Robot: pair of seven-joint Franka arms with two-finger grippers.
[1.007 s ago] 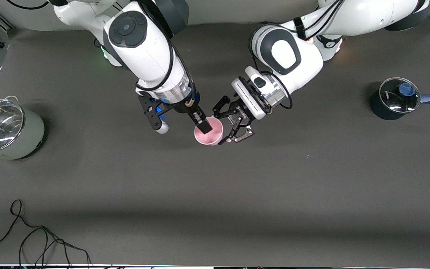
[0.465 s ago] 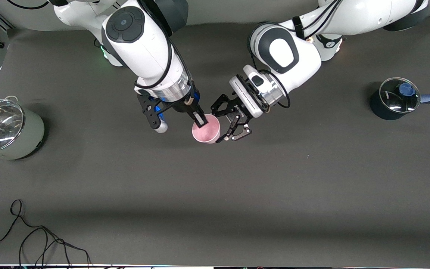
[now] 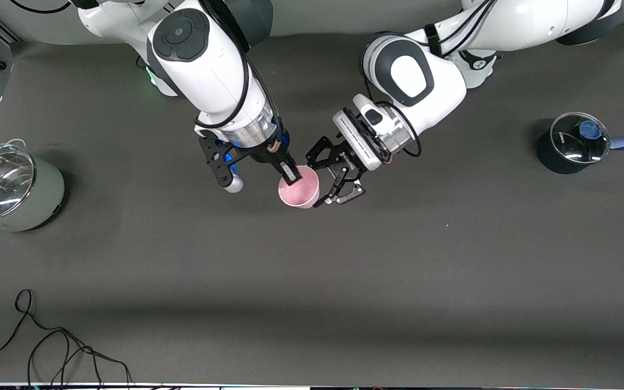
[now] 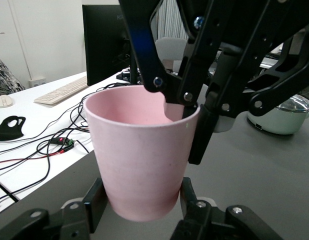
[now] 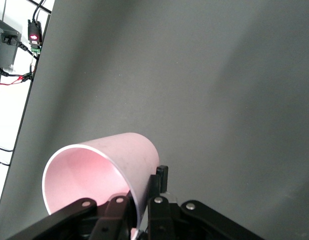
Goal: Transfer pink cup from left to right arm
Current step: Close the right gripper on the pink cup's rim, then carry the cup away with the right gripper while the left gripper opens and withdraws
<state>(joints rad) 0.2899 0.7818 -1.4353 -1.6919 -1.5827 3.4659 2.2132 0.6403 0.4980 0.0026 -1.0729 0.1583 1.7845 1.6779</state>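
You see the pink cup [image 3: 299, 188] held above the middle of the dark table [image 3: 344, 281]. The right gripper [image 3: 289, 174] pinches its rim, one straight finger inside the cup. The left gripper [image 3: 335, 179] sits just beside the cup, its claw spread and clear of the cup wall. You find a lidded pale green pot [image 3: 8, 187] at the right arm's end and a dark saucepan [image 3: 571, 143] at the left arm's end.

R gripper [image 3: 288, 174] clamped, L gripper [image 3: 332, 177] spread, mid-table
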